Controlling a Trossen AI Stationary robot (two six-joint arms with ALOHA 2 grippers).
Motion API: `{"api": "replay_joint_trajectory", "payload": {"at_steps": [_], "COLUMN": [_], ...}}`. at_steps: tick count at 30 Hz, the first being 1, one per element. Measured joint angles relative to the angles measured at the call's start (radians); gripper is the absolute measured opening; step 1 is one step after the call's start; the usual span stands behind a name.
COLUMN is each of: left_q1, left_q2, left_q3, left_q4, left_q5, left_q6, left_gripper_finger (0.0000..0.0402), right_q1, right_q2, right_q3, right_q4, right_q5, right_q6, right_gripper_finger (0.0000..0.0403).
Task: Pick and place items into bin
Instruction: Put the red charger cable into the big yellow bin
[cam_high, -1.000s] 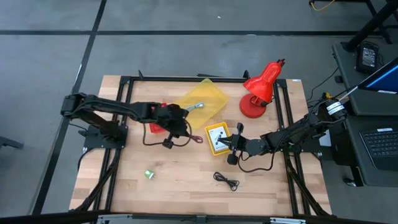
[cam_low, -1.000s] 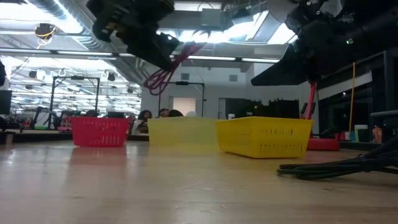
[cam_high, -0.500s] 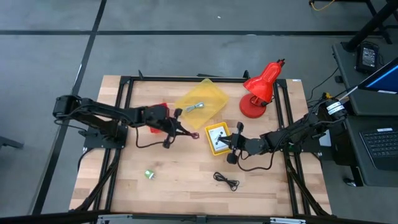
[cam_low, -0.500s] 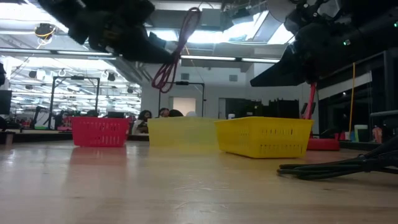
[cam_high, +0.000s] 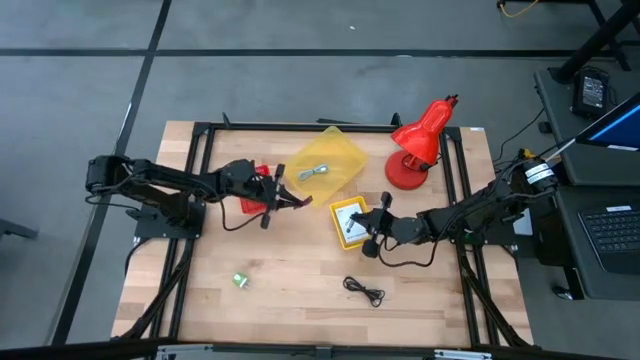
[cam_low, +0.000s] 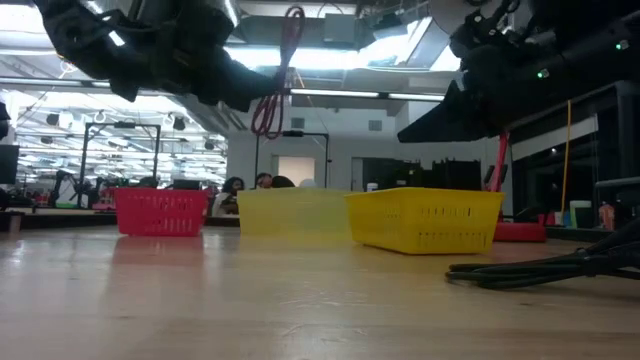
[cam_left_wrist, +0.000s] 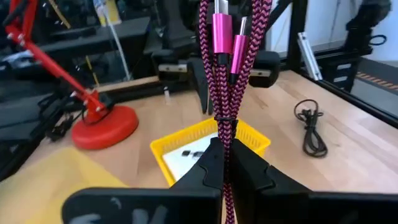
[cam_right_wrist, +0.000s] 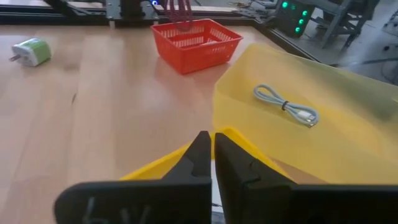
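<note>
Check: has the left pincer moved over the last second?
Yes. In the high view the left pincer, shut on the dark red cord, has drawn back from mid-table toward the red basket, away from the small yellow basket.

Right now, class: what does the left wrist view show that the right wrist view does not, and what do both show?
Only the left wrist view: the left fingers clamped on the dark red cord, the black cord, the red lamp.
Only the right wrist view: the red basket, a grey cable, a green object.
Both: the wooden table.
</note>
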Motion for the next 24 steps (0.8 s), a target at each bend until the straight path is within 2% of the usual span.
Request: {"api": "replay_joint_trajectory", "payload": {"at_steps": [7,13,18,20,24], "left_q1": [0.008,-0.018,-0.031,-0.031,-0.031], "left_q2": [0.0,0.0,0.0,0.0,0.001], "left_q3": [-0.002,-0.002,-0.002,-0.001,0.02], "left_q4": [0.003,0.003,0.003,0.003,-0.01], "left_q5": [-0.113,-0.363,-0.396,-0.401,-0.476], "left_q6": [-0.052,-0.132,-0.116,-0.144,-0.212], "left_gripper_finger": [0.0004,0.0004,0.0004,0.0004,0.0004], "right_q1": [-0.03,-0.057,-0.077,-0.086,-0.101], "right_q2": [0.0,0.0,0.0,0.0,0.004], "right_q3": [0.0,0.0,0.0,0.0,0.0], "right_q4": [0.0,0.0,0.0,0.0,0.001], "right_q5": [0.0,0.0,0.0,0.0,0.0], "right_q6": [0.022,0.026,0.025,0.025,0.046], "right_gripper_finger": [0.0005,0.0005,0.0005,0.0005,0.0005]}}
